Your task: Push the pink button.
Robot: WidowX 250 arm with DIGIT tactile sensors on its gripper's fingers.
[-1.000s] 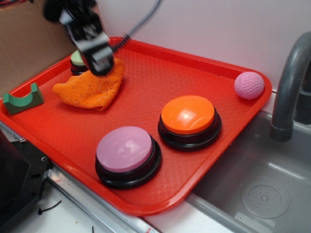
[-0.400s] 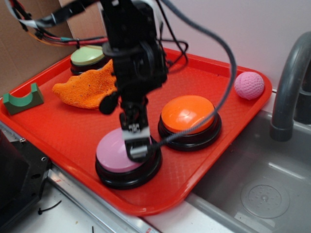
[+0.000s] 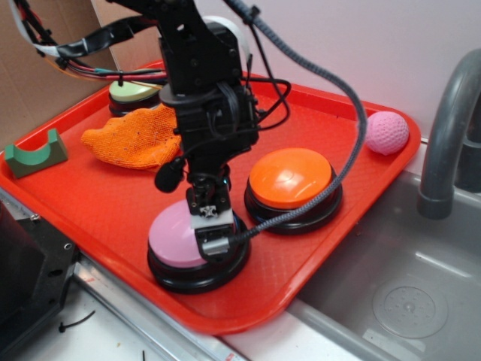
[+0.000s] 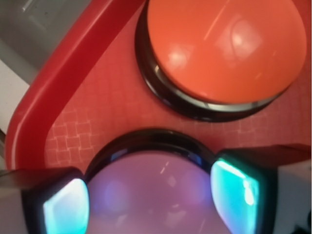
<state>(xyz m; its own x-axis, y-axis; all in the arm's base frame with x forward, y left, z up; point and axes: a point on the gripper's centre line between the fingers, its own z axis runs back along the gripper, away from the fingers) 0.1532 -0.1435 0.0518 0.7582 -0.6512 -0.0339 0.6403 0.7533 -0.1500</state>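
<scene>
Since a moment ago the arm has settled lower, its gripper (image 3: 213, 229) now resting on the pink button (image 3: 174, 235) at the red tray's (image 3: 248, 308) front rim. Its fingers (image 4: 66, 207) are spread across the dome. The orange button (image 3: 291, 177) sits just beside; an orange cloth (image 3: 131, 139) and pink ball (image 3: 386, 132) lie well apart.

A plain white wall (image 3: 361, 45) stands at the far side, brown cardboard (image 3: 37, 83) far left, grey sink (image 3: 406, 293) and faucet (image 3: 447, 128) right.
</scene>
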